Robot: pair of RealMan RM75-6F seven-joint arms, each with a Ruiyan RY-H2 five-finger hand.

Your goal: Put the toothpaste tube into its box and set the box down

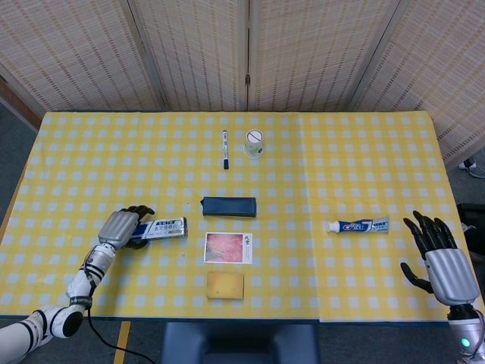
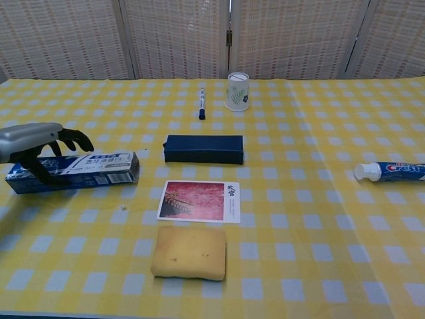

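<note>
**Left hand on the box, tube lying apart at the right**

The left hand [image 1: 121, 225] lies over the left end of the box [image 1: 161, 228], its dark fingers [image 2: 74, 140] curled over the top and its thumb down the near side, so it grips the box where it rests flat on the table [image 1: 91, 152]. The box's open end points toward the middle of the table.

The right hand [image 1: 441, 258] hovers near the table's right edge, palm out and fingers spread, holding nothing. The tube [image 1: 358, 225] lies flat just left of it, not touching, cap end toward the centre; in the chest view only its capped end shows at the right edge of the frame.

Between box and tube lie a dark blue case [image 1: 229, 205], a red-printed card [image 1: 228, 248] just in front of it, and a yellow sponge [image 1: 225, 285] nearest the robot. Farther back a marker [image 1: 225, 149] lies beside a paper cup [image 1: 254, 144] standing upside down.
</note>
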